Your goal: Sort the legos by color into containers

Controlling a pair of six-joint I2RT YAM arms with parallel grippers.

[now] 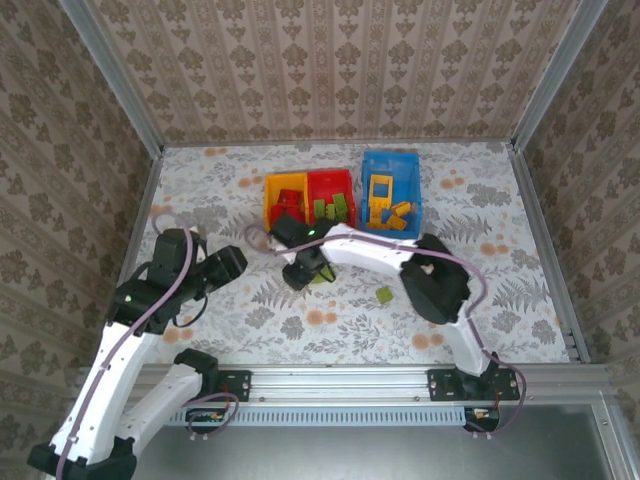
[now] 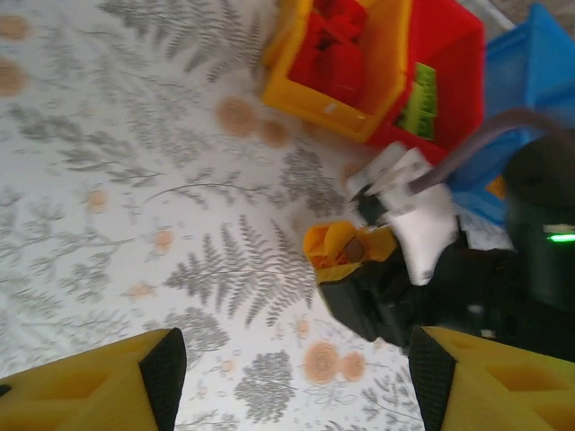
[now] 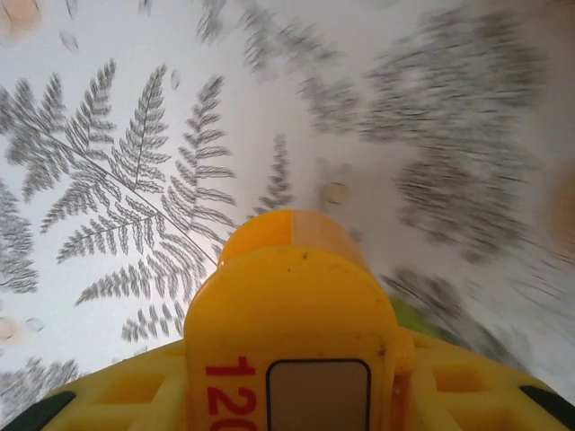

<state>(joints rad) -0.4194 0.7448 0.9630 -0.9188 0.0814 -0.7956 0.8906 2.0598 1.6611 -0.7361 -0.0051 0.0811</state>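
Three containers stand side by side at the back. The yellow-orange bin [image 1: 273, 192] holds red legos [image 1: 290, 202], the red bin [image 1: 350, 188] holds green ones [image 1: 333, 209], and the blue bin [image 1: 411, 178] holds yellow ones [image 1: 385, 205]. Two green legos lie loose on the table. My right gripper [image 1: 308, 274] reaches down to the table in front of the bins, and a lime-green lego [image 1: 323, 279] shows at its tips. In the right wrist view a held yellow lego [image 3: 292, 332] hides the jaws, with a green sliver [image 3: 409, 314] beside it. My left gripper [image 2: 296, 377] hangs open with nothing between its fingers.
The right arm [image 1: 375, 250] arches across the middle of the table, just in front of the red and blue bins. My left gripper [image 1: 233, 263] hovers left of it. Patterned walls with metal posts close in the table on three sides.
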